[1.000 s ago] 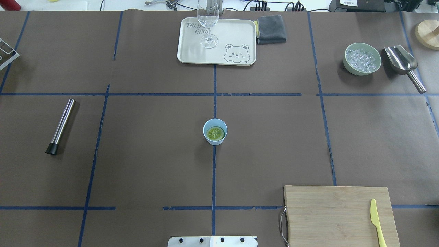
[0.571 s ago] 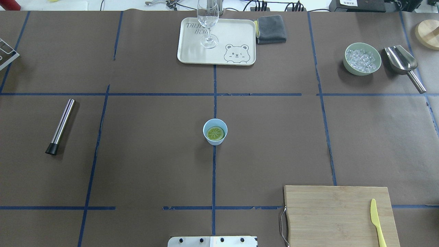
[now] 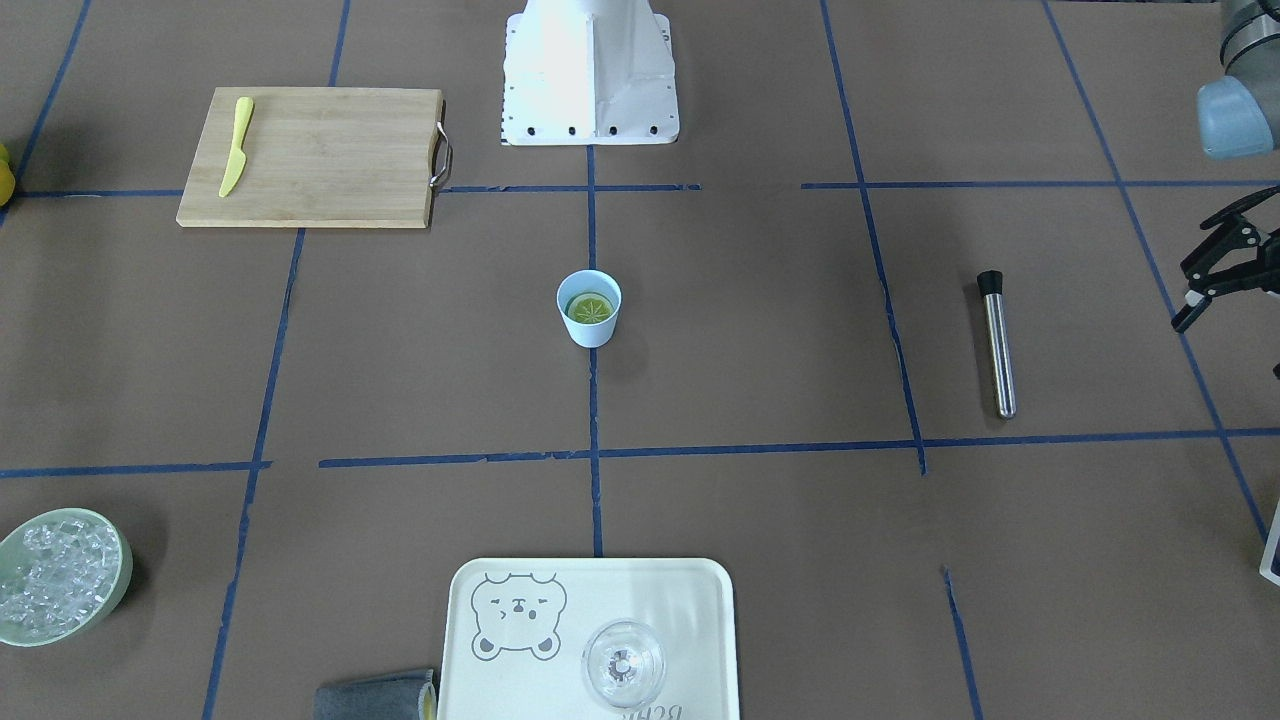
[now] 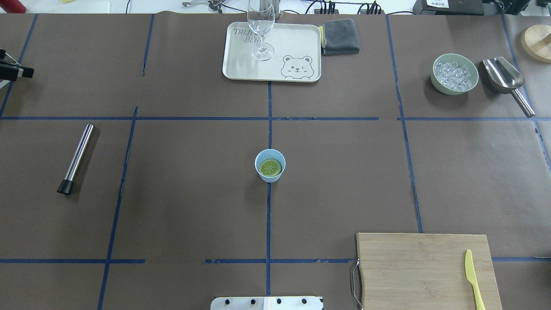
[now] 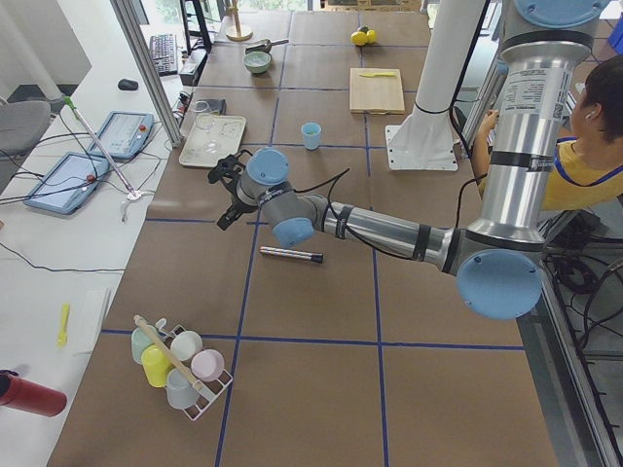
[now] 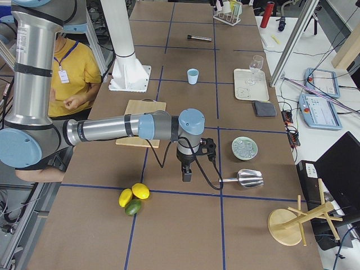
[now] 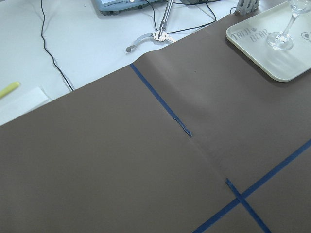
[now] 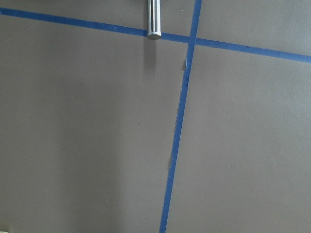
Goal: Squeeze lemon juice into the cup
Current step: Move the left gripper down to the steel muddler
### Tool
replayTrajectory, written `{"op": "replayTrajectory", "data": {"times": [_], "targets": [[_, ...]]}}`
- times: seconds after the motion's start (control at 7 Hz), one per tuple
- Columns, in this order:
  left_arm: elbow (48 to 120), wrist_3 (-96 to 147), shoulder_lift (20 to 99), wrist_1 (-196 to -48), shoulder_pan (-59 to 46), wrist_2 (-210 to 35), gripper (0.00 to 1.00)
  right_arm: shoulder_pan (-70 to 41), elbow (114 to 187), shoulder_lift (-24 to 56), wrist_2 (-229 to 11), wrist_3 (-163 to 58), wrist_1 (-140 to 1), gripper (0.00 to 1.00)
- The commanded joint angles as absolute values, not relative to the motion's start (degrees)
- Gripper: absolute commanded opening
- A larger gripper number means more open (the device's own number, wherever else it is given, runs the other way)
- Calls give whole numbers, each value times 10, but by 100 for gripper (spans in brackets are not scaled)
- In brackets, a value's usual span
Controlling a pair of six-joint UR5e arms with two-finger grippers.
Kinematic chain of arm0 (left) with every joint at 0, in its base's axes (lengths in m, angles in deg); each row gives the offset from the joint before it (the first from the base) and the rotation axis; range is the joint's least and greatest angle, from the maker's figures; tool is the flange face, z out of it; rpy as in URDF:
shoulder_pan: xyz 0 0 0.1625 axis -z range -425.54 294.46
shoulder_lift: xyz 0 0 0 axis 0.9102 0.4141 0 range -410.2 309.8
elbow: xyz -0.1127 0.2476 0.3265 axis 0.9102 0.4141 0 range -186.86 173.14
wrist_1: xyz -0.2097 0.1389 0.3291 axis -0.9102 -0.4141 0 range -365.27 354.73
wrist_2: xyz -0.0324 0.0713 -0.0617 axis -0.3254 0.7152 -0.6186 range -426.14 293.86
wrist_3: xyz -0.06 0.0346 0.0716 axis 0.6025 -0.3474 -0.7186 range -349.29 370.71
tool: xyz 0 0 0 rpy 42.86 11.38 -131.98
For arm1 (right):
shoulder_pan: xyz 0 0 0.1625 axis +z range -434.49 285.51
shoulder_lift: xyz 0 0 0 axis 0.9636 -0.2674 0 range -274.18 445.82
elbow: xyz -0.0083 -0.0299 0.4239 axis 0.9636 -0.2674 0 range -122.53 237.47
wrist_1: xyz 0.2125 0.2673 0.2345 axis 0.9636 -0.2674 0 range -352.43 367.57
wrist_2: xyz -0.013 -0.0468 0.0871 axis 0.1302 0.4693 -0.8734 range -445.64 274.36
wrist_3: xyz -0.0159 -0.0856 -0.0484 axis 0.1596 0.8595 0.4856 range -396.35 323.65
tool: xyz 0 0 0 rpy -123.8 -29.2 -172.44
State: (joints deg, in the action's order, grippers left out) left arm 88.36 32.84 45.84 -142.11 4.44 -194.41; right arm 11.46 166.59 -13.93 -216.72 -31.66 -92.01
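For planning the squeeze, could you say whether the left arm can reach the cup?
Probably yes: the left gripper is open, and only the flat-lying metal rod lies between it and the cup.

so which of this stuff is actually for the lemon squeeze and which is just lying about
For the job: lemon slice, lying in the cup; possibly the steel rod, for pressing.

Lying about: wine glass on the tray, grey cloth, bowl of ice, metal scoop, cutting board with the yellow knife.
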Motion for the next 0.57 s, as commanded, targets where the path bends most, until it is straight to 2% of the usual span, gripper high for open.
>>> {"op": "replayTrajectory", "data": {"times": [0.0, 0.43], "targets": [[882, 371, 458, -1373, -35, -1870, 100, 116, 1665, -140, -2165, -315, -920, 100], [837, 455, 467, -1367, -77, -1816, 86, 116, 1665, -140, -2166, -315, -920, 100]]}}
